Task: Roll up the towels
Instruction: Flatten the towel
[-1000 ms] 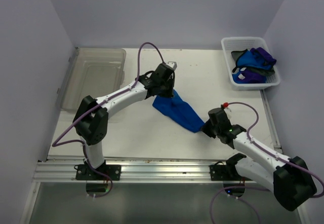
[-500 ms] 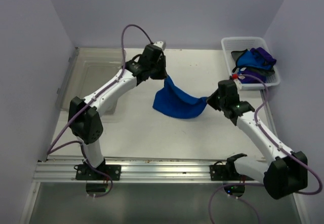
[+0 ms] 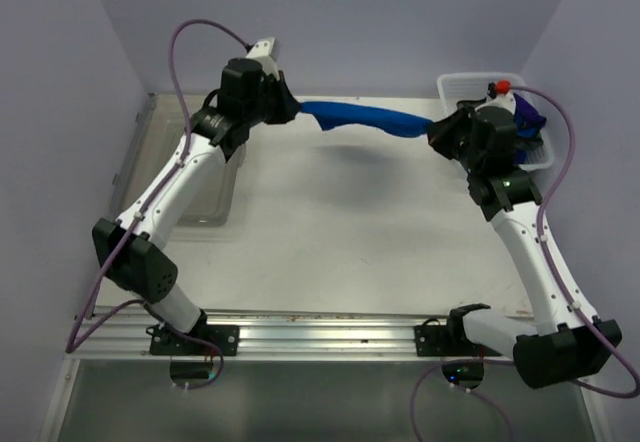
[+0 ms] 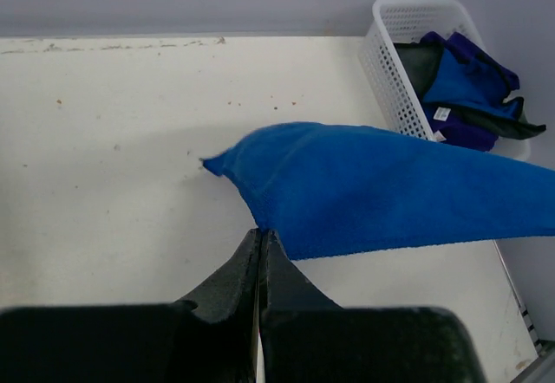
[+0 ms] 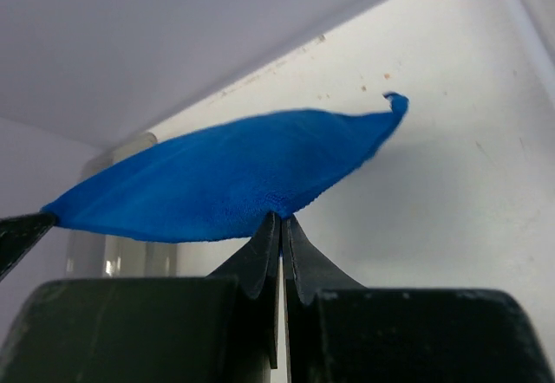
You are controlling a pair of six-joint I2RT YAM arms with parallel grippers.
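A royal blue towel (image 3: 368, 119) hangs stretched in the air over the back of the table, held at both ends. My left gripper (image 3: 297, 110) is shut on its left end; in the left wrist view the towel (image 4: 381, 188) spreads rightward from my left gripper (image 4: 261, 231). My right gripper (image 3: 436, 128) is shut on the right end; in the right wrist view the towel (image 5: 217, 179) bulges above my right gripper (image 5: 281, 217). More blue and purple towels (image 3: 512, 120) lie bunched in the white basket (image 3: 468, 87).
A clear plastic bin (image 3: 196, 177) stands at the back left, partly under the left arm. The white basket (image 4: 386, 54) sits at the back right corner against the wall. The table's right edge (image 3: 535, 232) runs close under the right arm.
Both grippers have risen and moved toward the back wall while drawing apart. The towel, sagging low half a second ago, is now pulled out taut between them.
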